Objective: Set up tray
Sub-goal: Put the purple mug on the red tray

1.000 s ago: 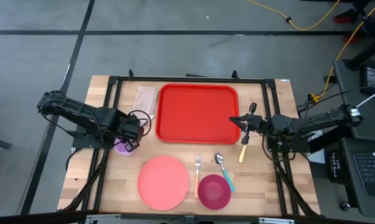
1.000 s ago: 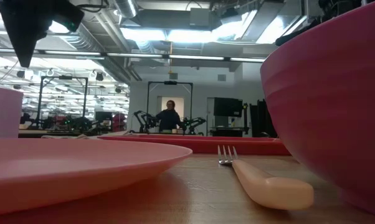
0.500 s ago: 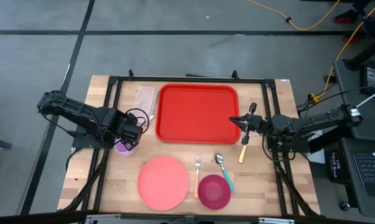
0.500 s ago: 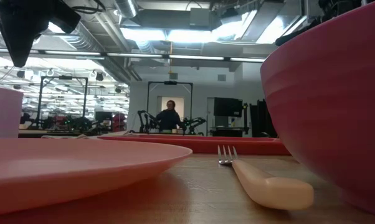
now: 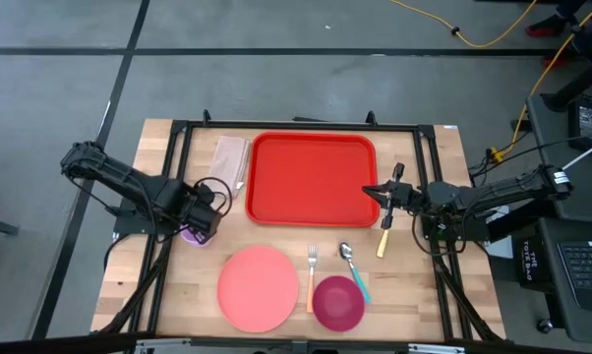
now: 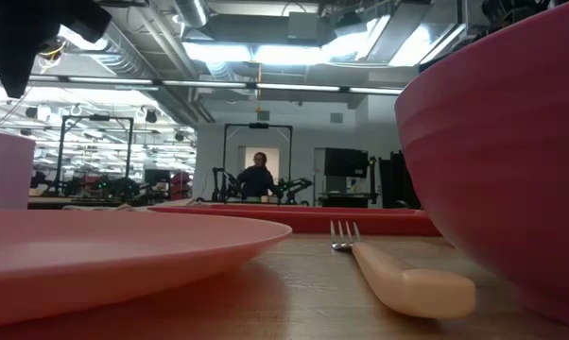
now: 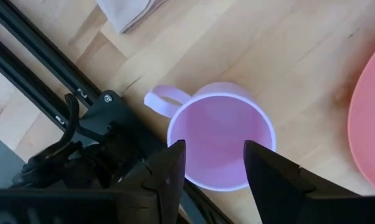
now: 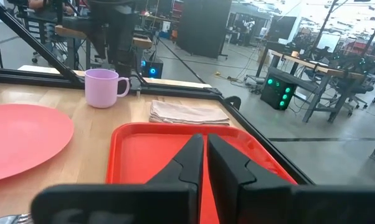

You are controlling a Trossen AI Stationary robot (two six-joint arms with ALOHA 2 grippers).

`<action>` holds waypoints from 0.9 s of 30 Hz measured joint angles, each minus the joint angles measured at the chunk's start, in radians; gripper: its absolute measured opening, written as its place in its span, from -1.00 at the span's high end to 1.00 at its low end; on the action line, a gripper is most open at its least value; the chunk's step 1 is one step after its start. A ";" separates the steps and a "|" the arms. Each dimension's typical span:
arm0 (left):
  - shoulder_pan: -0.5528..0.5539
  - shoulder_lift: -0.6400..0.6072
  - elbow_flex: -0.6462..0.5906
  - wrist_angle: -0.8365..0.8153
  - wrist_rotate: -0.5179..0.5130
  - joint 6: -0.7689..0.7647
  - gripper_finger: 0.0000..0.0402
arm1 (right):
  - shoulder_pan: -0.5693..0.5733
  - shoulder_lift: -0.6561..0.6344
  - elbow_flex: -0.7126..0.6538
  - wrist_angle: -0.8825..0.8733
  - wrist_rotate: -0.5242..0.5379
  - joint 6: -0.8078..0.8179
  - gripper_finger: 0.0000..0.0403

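Note:
The red tray (image 5: 311,177) lies flat in the middle of the table's far half and shows as a low red strip (image 6: 294,219) in the low view. A lilac mug (image 5: 192,234) stands upright on the wood to the tray's left, handle (image 7: 162,99) to one side. My left gripper (image 5: 202,210) hangs open above the mug (image 7: 222,143), fingers pointing down and apart from its rim (image 7: 213,146). In the low view it (image 6: 20,47) stands well above the mug (image 6: 3,170). My right gripper (image 5: 374,191) is shut and hovers level over the tray's right edge (image 8: 204,155).
A folded beige napkin (image 5: 229,157) lies left of the tray. Along the near edge lie a pink plate (image 5: 259,287), a fork (image 5: 312,275), a magenta bowl (image 5: 337,302) and a spoon (image 5: 353,267). A cream-handled knife (image 5: 383,241) lies right of the tray. A person (image 6: 256,175) stands far behind.
My left gripper has moved a little toward the table's left and near edges and now stands over the mug. Its fingers have opened wider. The right arm and the objects have kept still.

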 joint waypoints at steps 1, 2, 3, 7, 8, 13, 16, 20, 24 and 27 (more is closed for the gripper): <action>-0.004 0.000 -0.003 0.001 -0.005 0.000 0.22 | 0.000 0.000 0.000 0.000 0.000 0.000 0.86; -0.008 -0.001 -0.012 0.002 -0.014 -0.004 0.22 | 0.000 0.000 0.000 -0.001 0.000 0.000 0.86; -0.010 -0.001 -0.026 0.002 -0.018 -0.016 0.22 | 0.000 0.000 0.000 -0.001 0.000 0.000 0.86; -0.009 -0.001 -0.106 0.003 0.056 -0.036 0.22 | 0.000 0.000 0.000 -0.001 0.000 0.000 0.86; -0.009 -0.001 -0.121 0.003 0.082 -0.014 0.22 | 0.000 0.000 0.000 -0.001 0.000 0.000 0.86; -0.020 -0.001 -0.141 0.019 0.039 0.057 0.22 | 0.000 0.000 0.000 0.012 0.000 0.000 0.86; -0.020 -0.001 -0.141 0.053 0.035 0.070 0.22 | 0.000 0.000 0.000 0.014 0.000 0.000 0.86; -0.020 -0.001 -0.141 0.066 0.031 0.069 0.22 | 0.000 0.000 0.000 0.015 0.000 0.000 0.86; -0.020 -0.001 -0.157 0.065 0.005 0.057 0.22 | 0.000 0.000 0.000 0.014 0.000 0.000 0.86; -0.020 -0.001 -0.184 0.066 0.017 0.055 0.22 | 0.000 0.000 0.000 0.014 0.000 -0.002 0.86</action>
